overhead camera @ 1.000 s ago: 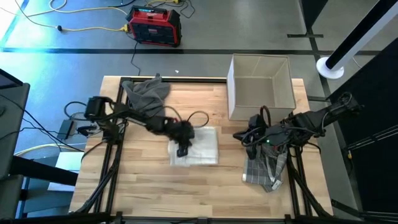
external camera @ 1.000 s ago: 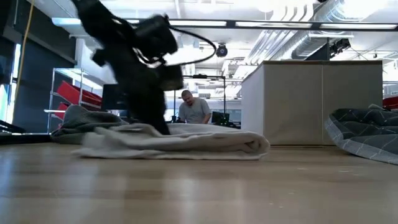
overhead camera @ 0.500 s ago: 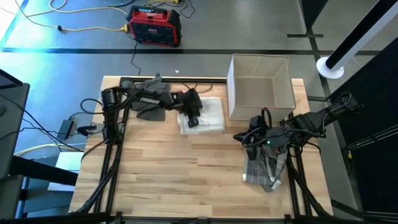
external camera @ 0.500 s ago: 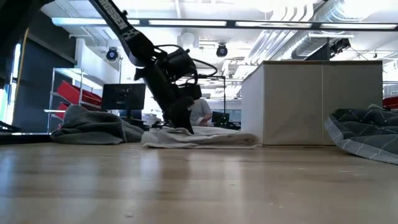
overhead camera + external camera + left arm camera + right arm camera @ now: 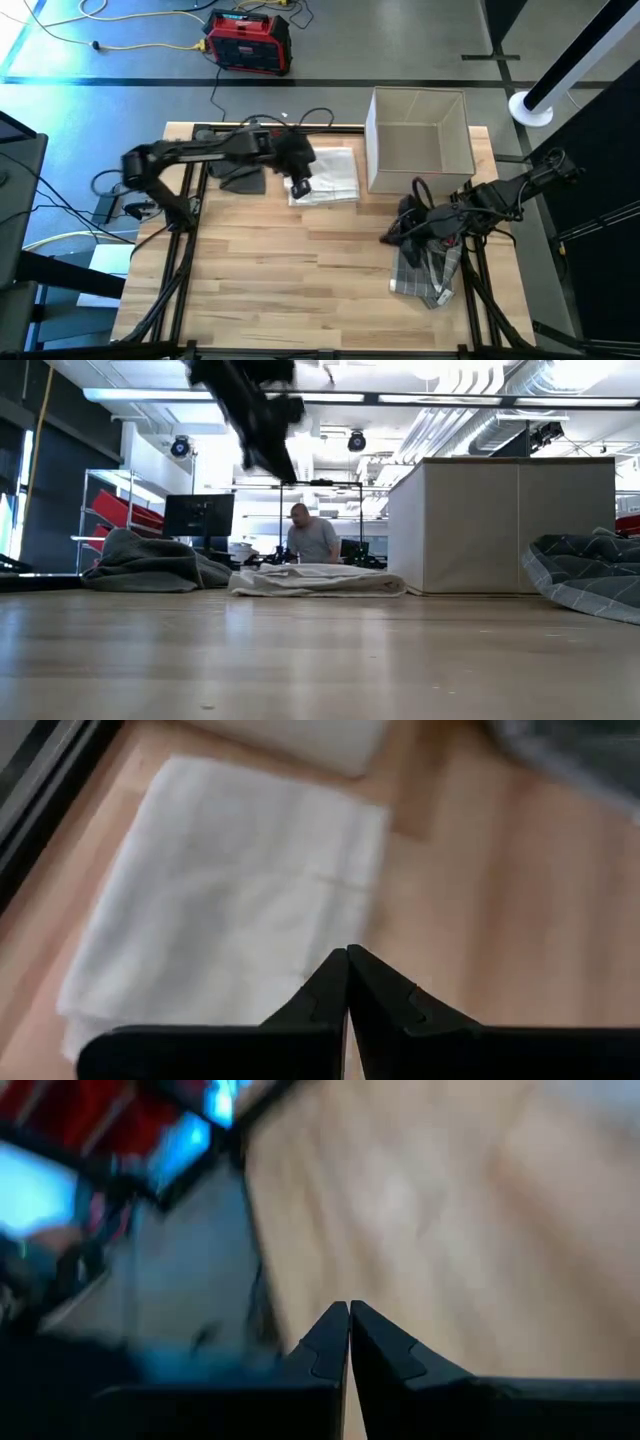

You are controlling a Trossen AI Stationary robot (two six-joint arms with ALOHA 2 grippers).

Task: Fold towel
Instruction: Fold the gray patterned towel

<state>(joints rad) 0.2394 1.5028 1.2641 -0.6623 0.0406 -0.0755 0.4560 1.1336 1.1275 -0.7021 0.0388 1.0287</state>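
- The right gripper (image 5: 348, 1312), fingers pressed together, hangs over the near right of the desk (image 5: 300, 290); its surroundings are hard to make out in its wrist view.
- A plaid grey cloth (image 5: 425, 275) lies crumpled below that arm, partly hidden by it.
- The left gripper (image 5: 347, 956), tips closed on nothing, hovers above the white towel (image 5: 325, 176).
- The towel lies folded flat, soft-edged, at the far middle, just beside the box (image 5: 420, 140).
- A rumpled grey cloth (image 5: 150, 560) sits at far left.
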